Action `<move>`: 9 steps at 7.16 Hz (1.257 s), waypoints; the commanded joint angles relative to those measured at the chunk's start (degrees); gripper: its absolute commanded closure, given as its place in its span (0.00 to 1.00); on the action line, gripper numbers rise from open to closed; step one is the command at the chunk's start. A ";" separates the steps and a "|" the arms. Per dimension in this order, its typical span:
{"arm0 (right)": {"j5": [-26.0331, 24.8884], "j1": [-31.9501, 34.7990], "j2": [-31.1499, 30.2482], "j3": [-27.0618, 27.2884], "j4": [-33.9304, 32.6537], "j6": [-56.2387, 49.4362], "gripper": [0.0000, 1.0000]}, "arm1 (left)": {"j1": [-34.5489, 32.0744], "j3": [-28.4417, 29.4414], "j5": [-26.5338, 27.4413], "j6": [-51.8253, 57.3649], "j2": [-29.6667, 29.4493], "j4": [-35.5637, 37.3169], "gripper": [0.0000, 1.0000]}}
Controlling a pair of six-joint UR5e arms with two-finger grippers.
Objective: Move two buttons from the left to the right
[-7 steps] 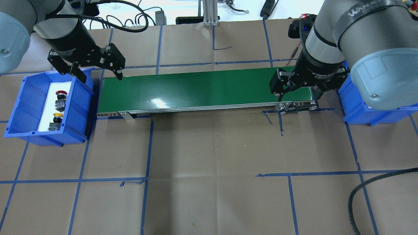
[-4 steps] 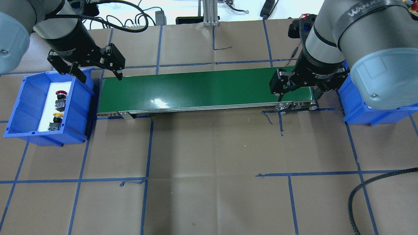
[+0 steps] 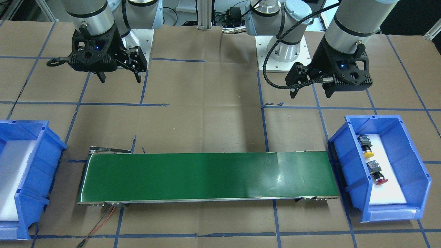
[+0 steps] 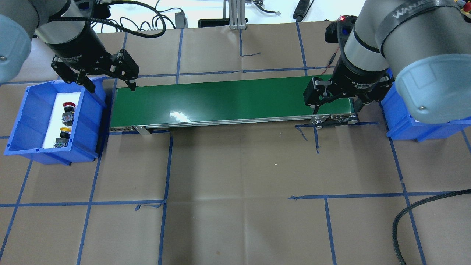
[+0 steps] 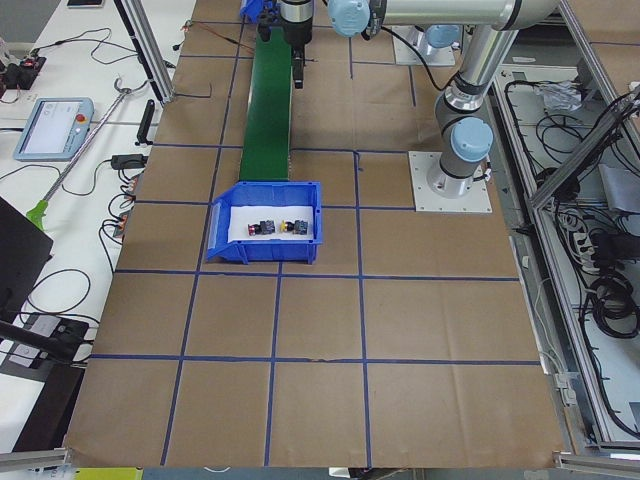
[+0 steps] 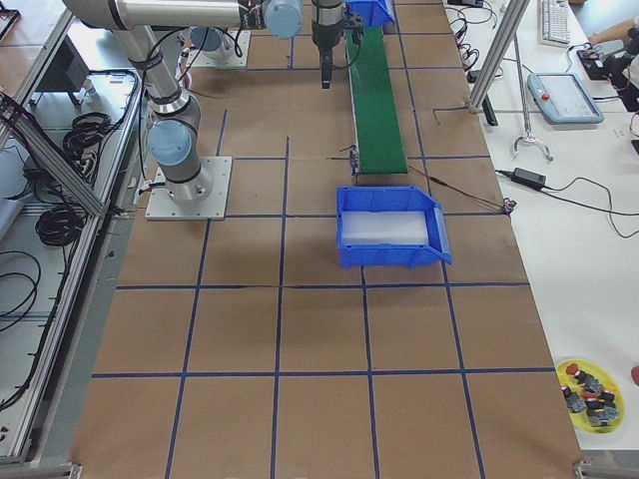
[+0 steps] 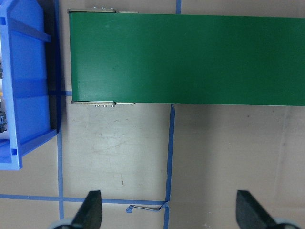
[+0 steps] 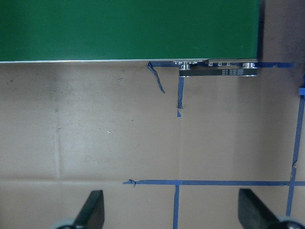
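While both buttons lie on their sides on the white liner (image 4: 51, 121) of the left blue bin (image 4: 25, 121), the red button (image 4: 68, 110) sits farther from the robot than the yellow button (image 4: 63, 138). Neither is gripped. Above the tabletop (image 4: 239, 184), the left gripper (image 4: 111, 86) hangs wide open near the bin-side end of the green conveyor belt (image 4: 228, 101); the right gripper (image 4: 336, 107), equally spread, hangs near the other end.
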 commanded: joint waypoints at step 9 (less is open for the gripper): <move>-0.01 -0.09 -0.03 0.09 0.07 -0.09 0.00 | 31.77 -5.44 -0.80 30.38 -1.86 6.93 0.01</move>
